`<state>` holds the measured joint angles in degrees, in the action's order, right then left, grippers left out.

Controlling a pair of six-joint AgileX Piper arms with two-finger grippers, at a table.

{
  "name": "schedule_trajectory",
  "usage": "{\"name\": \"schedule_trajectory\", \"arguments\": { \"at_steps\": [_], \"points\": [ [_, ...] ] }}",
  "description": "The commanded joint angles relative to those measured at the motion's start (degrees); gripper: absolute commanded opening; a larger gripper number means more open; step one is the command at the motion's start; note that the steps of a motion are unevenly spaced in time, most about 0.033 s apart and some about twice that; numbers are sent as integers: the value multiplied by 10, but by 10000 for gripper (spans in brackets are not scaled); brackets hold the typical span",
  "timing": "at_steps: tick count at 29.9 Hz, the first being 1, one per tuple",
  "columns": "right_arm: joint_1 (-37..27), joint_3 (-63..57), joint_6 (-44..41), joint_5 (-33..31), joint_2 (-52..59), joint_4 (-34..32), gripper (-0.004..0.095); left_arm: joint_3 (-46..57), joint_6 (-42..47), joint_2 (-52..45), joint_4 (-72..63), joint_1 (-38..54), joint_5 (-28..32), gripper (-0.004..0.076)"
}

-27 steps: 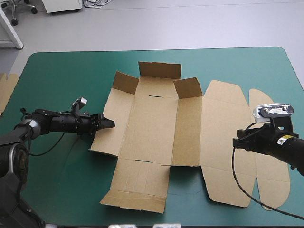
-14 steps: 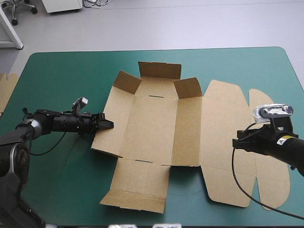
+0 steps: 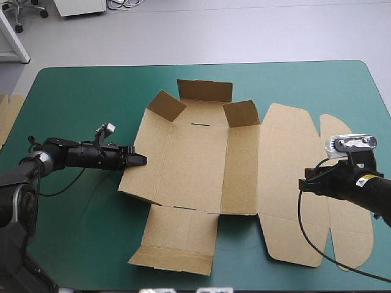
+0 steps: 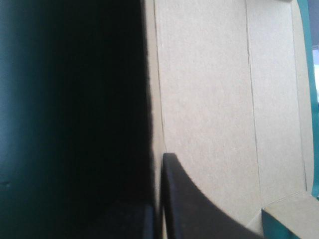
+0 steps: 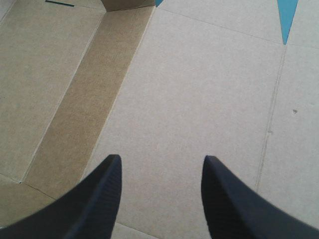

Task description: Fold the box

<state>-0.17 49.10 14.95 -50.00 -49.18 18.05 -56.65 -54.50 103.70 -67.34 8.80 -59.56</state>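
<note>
We see the box (image 3: 195,160) mid-surface (image 3: 79,97), its left flap edge pinched by our left end effector (image 3: 140,160); our right end effector (image 5: 160,160) hangs spread over the lid; wide teal-green margins along the left and far edges

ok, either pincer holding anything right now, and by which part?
The left pincer is shut on the box, gripping the outer edge of its left side wall. The right pincer is open above the flat lid panel, holding nothing.
</note>
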Motion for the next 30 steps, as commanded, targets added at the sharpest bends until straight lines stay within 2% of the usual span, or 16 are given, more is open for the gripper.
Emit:
{"name": "schedule_trajectory", "arguments": {
  "at_steps": [1, 10, 16, 19, 23, 30],
  "points": [
    [2, 20, 1, 25, 2, 12, 473, -37, -4, -22, 31, -5, -37, -10],
    [2, 20, 1, 25, 2, 12, 473, -172, 46, -20, 163, -5, -58, -10],
    [2, 20, 3, 25, 2, 11, 473, -275, 52, 22, 234, -5, -150, -10],
    [2, 20, 3, 21, 2, 11, 473, -328, 68, 46, 279, -8, -152, -10],
    [2, 20, 3, 14, 2, 11, 473, -406, 52, 62, 345, -23, -151, -10],
    [2, 20, 1, 5, 2, 12, 472, -516, -49, 82, 389, -56, -147, -9]
  ]
}}
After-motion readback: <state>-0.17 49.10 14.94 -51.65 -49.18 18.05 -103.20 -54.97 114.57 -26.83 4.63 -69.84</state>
